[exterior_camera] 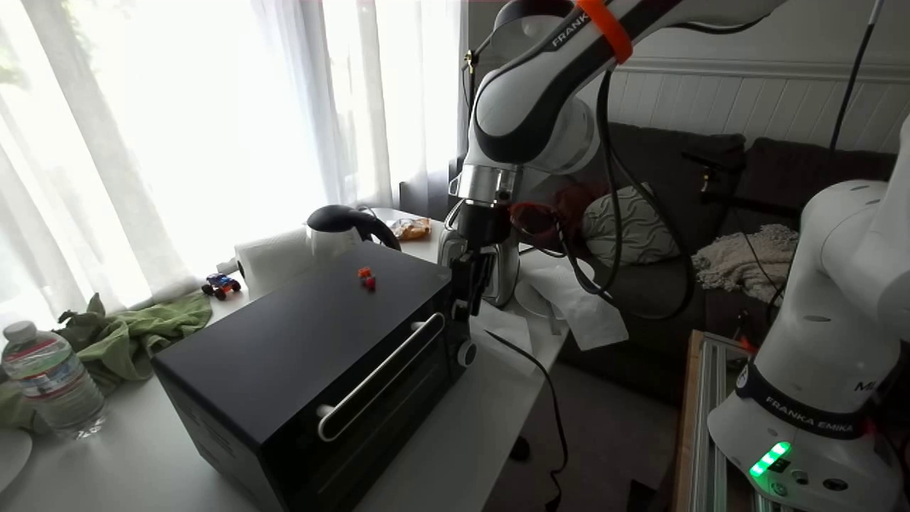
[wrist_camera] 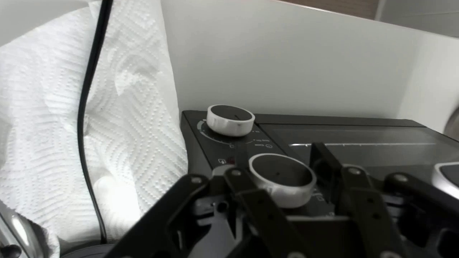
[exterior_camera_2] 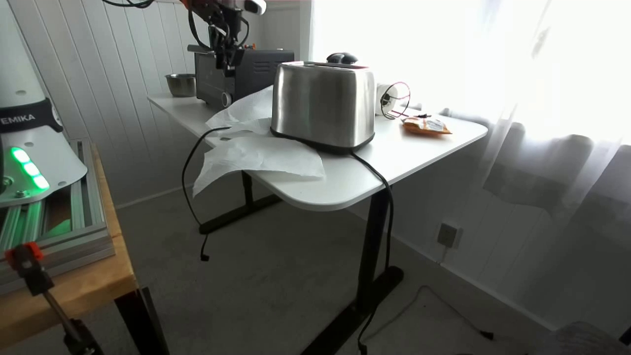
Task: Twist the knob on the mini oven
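Observation:
The mini oven is a matte black box on the white table, with a silver bar handle on its front; it also shows in an exterior view. White-rimmed knobs sit on its control panel. The lower knob is free and also shows in the wrist view. My gripper is at the upper knob. In the wrist view my gripper is at that knob, with one finger on each side of it; contact at the left finger cannot be told.
A steel toaster stands beside the oven, with paper towels and a black cord near it. Small red and orange pieces lie on the oven. A kettle, paper roll and water bottle stand behind.

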